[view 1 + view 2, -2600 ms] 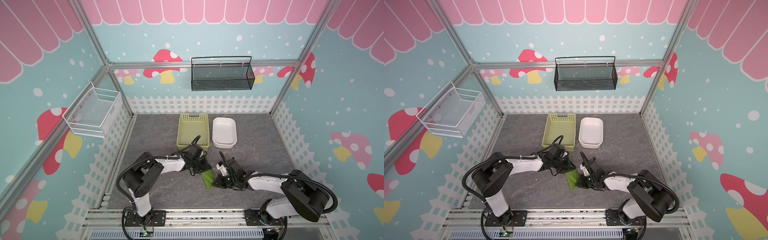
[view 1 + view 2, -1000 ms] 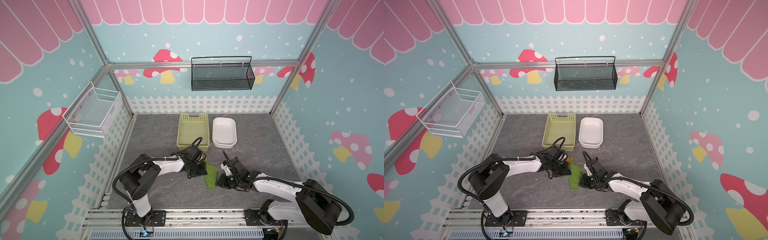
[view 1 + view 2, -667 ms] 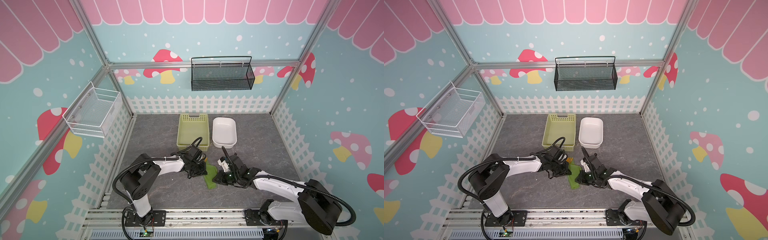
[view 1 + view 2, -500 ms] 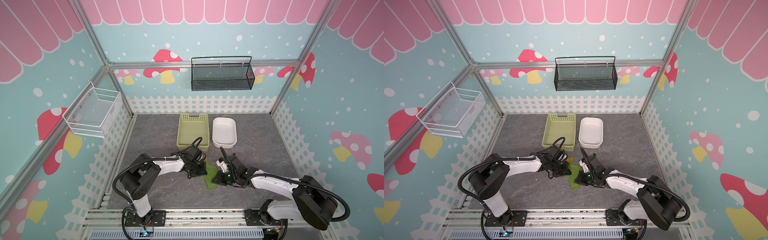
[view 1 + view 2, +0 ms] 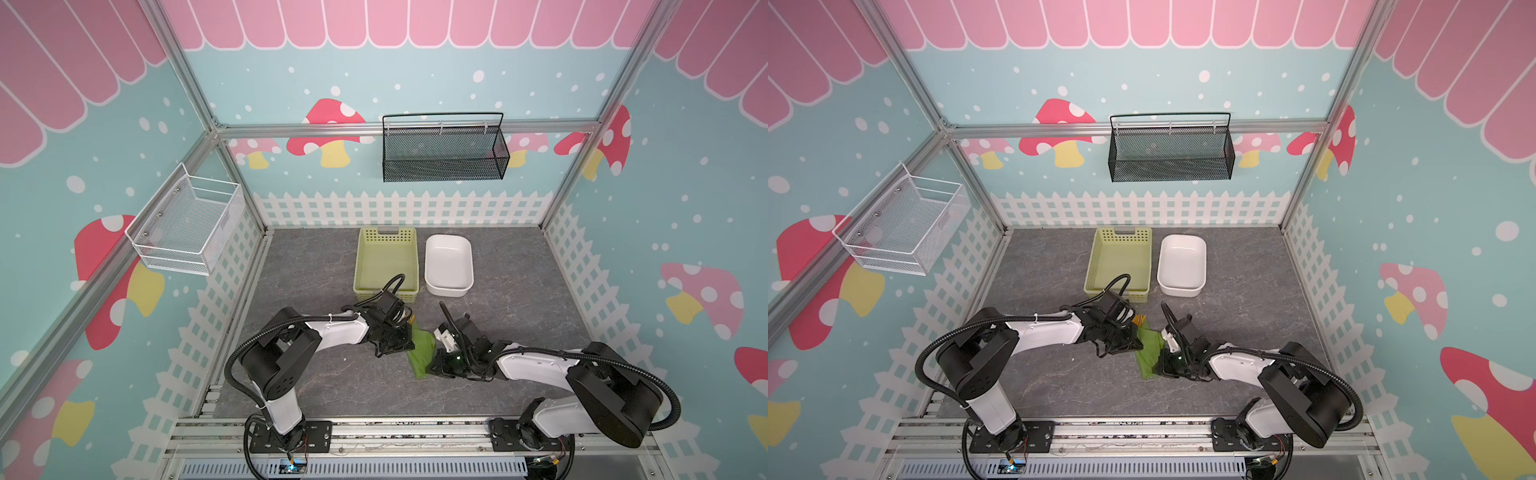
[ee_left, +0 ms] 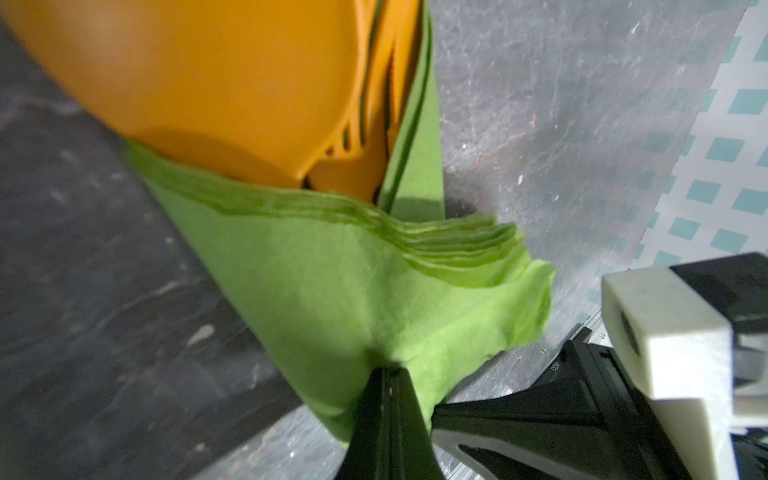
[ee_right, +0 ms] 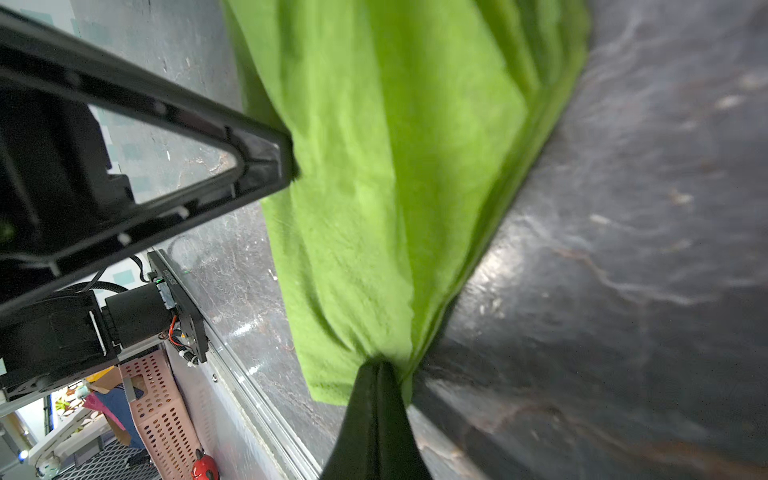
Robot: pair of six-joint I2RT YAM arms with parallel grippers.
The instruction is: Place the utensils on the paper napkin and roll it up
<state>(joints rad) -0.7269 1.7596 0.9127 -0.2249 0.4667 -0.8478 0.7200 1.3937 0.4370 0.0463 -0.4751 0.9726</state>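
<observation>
While grey table (image 5: pixel 316 266) is bearing everything near front centre, paper napkin (image 5: pixel 420 355) is lying there folded loosely around utensils (image 5: pixel 410 321): placing seemingly done, rolling seemingly part-finished. Left gripper (image 5: pixel 398 345) is pinching napkin's left edge; right gripper (image 5: pixel 434 368) is pinching near end. Orange heads are poking out far end.

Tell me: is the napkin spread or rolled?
Rolled: the napkin is a narrow green bundle around the utensils, whose orange ends stick out. The left gripper and right gripper pinch it.
</observation>
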